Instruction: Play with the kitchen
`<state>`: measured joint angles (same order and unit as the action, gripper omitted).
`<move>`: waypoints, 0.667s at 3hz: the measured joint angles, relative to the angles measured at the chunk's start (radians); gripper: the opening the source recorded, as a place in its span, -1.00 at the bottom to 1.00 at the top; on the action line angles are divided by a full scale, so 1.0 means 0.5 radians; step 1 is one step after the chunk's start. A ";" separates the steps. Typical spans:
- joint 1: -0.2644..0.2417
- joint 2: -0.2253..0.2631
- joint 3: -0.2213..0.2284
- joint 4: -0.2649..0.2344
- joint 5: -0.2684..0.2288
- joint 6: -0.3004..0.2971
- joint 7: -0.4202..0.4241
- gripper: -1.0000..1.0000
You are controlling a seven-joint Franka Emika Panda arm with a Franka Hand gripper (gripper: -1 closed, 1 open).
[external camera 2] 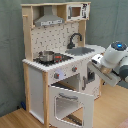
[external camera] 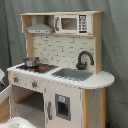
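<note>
Second exterior view shows the kitchen (external camera 2: 57,65) standing on a wooden floor against a grey curtain, and everything else is best placed from its sink. Left of the sink (external camera 2: 82,50) a small pot (external camera 2: 46,56) sits on the stovetop (external camera 2: 50,58), where a child's cooking game would put it. Above the pot hangs the hood (external camera 2: 49,20), and the microwave (external camera 2: 76,11) sits high above the sink. Behind the sink the black faucet (external camera 2: 75,39) arches over the basin. Below and left of the sink the oven door (external camera 2: 70,102) hangs open, swung out sideways, so the oven's inside is reachable. Right of the sink and level with the counter edge, the arm (external camera 2: 112,62) reaches in toward the cabinet front, its gripper (external camera 2: 90,76) low beside the open oven, probably to work that door or the knobs (external camera 2: 64,73) above it. Whether the claw is wide or narrow, I cannot tell. First exterior view shows the same kitchen (external camera: 60,70) from the other side, with part of the arm visible at the lower left edge.
</note>
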<state>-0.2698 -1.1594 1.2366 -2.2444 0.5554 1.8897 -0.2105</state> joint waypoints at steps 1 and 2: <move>0.024 -0.087 -0.005 0.066 -0.166 -0.028 -0.040 1.00; 0.062 -0.253 0.002 0.058 -0.267 -0.037 -0.084 1.00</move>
<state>-0.2388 -1.2859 1.2374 -2.2152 0.4218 1.8712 -0.2525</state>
